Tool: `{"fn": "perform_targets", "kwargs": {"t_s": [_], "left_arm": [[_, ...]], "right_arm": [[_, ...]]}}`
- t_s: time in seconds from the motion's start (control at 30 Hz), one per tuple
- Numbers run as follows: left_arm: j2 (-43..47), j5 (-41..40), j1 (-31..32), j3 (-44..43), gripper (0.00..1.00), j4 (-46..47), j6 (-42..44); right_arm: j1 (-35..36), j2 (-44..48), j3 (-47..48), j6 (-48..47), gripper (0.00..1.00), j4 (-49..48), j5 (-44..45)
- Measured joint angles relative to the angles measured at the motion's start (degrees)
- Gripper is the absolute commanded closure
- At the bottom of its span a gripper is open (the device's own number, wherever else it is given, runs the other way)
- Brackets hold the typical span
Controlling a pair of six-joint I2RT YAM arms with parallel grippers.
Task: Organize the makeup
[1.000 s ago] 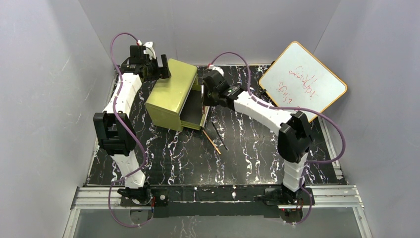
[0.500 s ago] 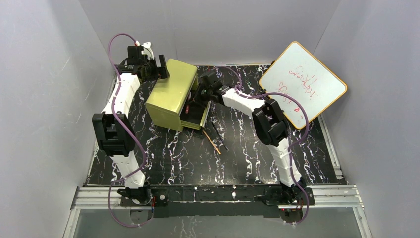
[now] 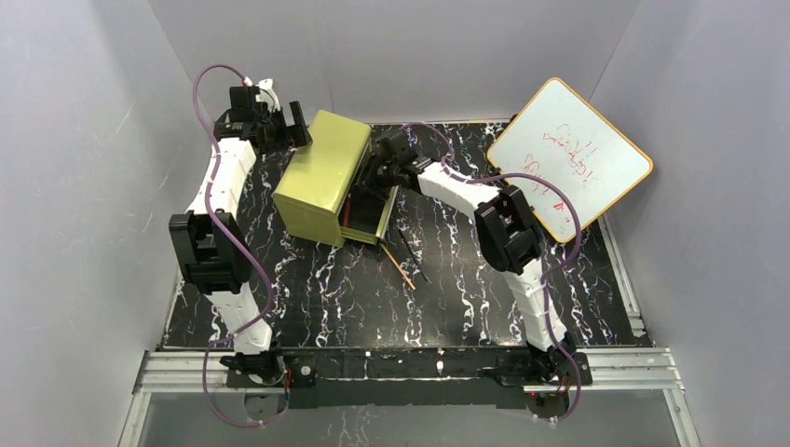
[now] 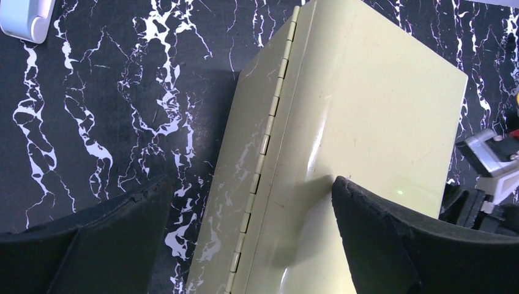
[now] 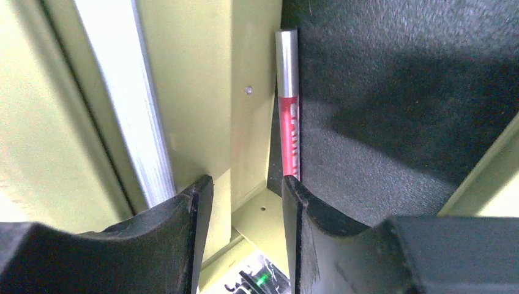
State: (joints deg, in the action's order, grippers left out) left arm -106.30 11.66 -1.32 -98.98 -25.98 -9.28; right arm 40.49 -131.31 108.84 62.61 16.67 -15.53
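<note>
Right claw (image 5: 245, 205) was just popped apart, red pencil (image 5: 289, 131) was left in the drawer (image 5: 379, 122); left claw (image 4: 251, 180) was spread wide.

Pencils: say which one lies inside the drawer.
The red pencil with a silver end, along the olive-green drawer's wall. The thin gold pencil and dark pencil lie outside on the black marbled table.

1. Left arm (image 3: 228, 177) and right arm (image 3: 456, 194): white moulded link shells, ribbed in the lower sections.
2. Elbow housings (image 3: 207, 251): boxy, matt black; the wrist units are likewise black.
3. Cables (image 3: 207, 88): purple, one looping loosely along each arm.
4. Left gripper (image 4: 251, 184) and right gripper (image 5: 245, 180): two broad matt-black fingers (image 4: 392, 245) each, with rough, crumbly edges.
5. Bases (image 3: 253, 365): black.
</note>
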Motion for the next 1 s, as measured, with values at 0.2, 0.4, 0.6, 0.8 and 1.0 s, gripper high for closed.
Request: {"fn": "perform_targets", "kwargs": {"t_s": [0.2,0.4,0.6,0.8,1.0], "left_arm": [[0.0,0.11,-0.07,0.0,0.01,-0.04,-0.17],[0.0,0.11,-0.09,0.0,0.01,-0.04,-0.2],[0.0,0.13,-0.13,0.0,0.01,-0.07,-0.28],[0.22,0.11,-0.61,0.0,0.01,-0.42,-0.35],[0.26,0.13,-0.79,0.0,0.01,-0.48,-0.37]], "right_arm": [[-0.44,1.75,1.27,-2.47,0.47,2.69,2.27],[-0.46,11.65,1.01,-9.03,0.54,9.03,7.89],[-0.22,25.99,-5.29,-21.79,0.61,12.2,13.4],[3.8,27.61,-19.43,-34.73,0.67,16.5,24.52],[9.7,25.81,-31.21,-40.98,0.63,20.37,32.33]]}}
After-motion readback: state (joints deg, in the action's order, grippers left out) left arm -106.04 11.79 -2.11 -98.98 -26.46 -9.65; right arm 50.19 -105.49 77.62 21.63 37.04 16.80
